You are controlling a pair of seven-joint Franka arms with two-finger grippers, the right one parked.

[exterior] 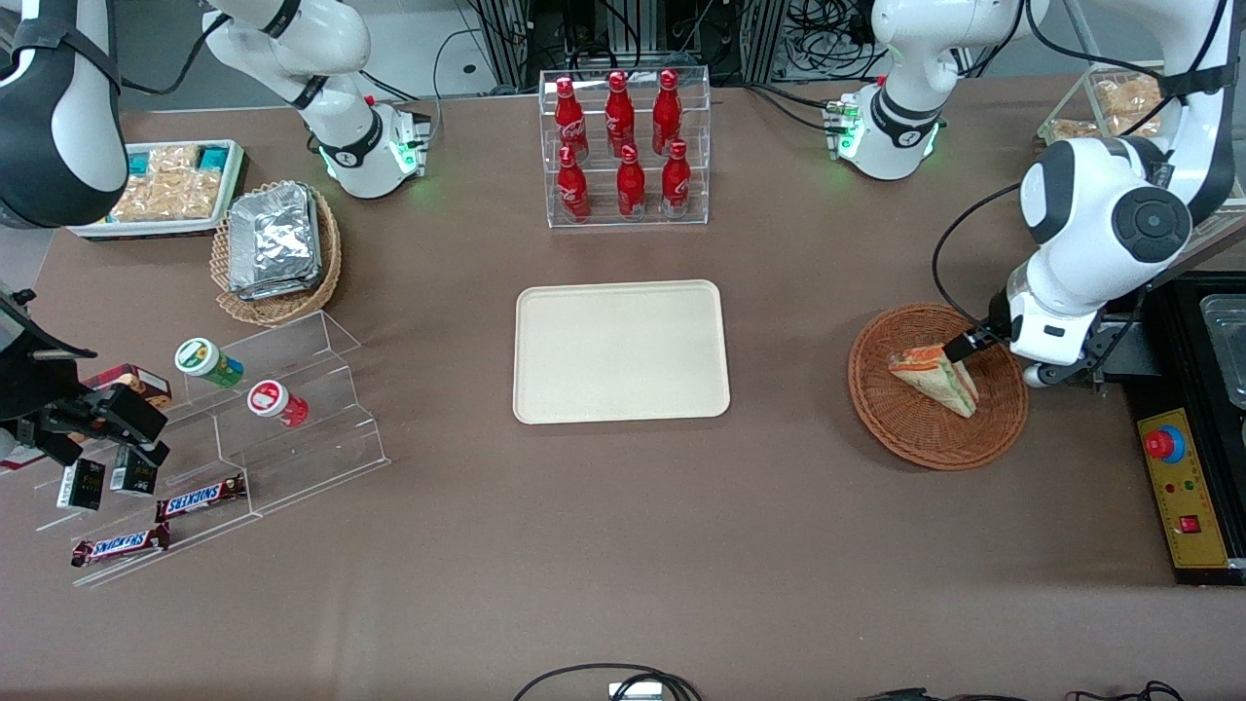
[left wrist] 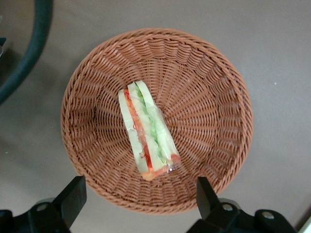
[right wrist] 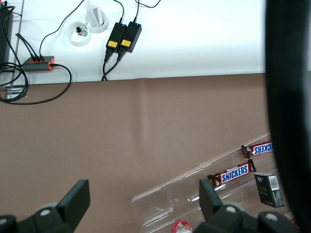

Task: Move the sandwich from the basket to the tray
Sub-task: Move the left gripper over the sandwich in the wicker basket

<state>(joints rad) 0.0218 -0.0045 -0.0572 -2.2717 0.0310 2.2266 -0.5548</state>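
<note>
Since the gripper (left wrist: 136, 204) hangs wide open and empty above the basket (left wrist: 214, 97), I'd straddle the sandwich (left wrist: 146, 131) across its 2 bread faces before closing.

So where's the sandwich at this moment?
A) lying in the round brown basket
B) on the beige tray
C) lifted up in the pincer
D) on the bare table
A: the sandwich lies inside the basket, the open pincer hovers above it without gripping, and the tray holds nothing.
</note>
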